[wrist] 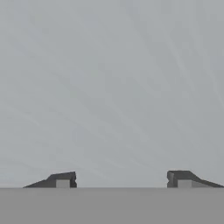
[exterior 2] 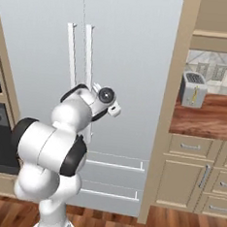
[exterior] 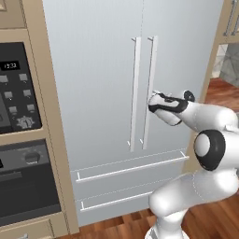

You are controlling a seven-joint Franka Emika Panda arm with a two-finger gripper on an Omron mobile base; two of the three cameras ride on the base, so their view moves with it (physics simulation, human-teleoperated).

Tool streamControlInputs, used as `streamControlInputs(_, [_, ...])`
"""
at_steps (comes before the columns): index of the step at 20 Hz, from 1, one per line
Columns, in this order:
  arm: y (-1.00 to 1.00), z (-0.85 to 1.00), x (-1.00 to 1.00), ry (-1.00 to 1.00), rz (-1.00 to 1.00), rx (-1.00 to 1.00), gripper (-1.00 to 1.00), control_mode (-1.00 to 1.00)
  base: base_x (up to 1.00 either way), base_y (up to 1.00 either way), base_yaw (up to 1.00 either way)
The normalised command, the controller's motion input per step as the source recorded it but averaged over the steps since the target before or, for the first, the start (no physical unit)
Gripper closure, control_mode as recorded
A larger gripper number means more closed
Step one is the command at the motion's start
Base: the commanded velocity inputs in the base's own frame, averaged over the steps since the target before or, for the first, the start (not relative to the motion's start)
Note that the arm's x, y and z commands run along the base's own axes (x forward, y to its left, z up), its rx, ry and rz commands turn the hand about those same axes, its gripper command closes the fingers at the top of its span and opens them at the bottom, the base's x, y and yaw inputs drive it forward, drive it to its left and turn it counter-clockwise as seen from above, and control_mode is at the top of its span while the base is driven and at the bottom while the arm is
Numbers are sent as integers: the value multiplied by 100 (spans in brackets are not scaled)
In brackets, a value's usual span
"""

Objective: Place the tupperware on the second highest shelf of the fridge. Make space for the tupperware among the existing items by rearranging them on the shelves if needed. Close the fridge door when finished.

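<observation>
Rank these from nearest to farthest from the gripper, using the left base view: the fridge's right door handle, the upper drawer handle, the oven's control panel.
1. The right door handle, right at the gripper.
2. The upper drawer handle, below it on the fridge.
3. The oven control panel, far off at the view's left edge.

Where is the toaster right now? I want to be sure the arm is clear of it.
The toaster stands on the wooden counter right of the fridge in the right base view, against the tiled wall.
</observation>
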Motion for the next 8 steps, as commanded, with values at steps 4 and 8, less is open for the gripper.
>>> streamControlInputs(4, [0,0,4,0,-3,0,-100,-100,0,0,0])
streamControlInputs(8, [0,0,0,0,0,0,-100,-100,0,0,0])
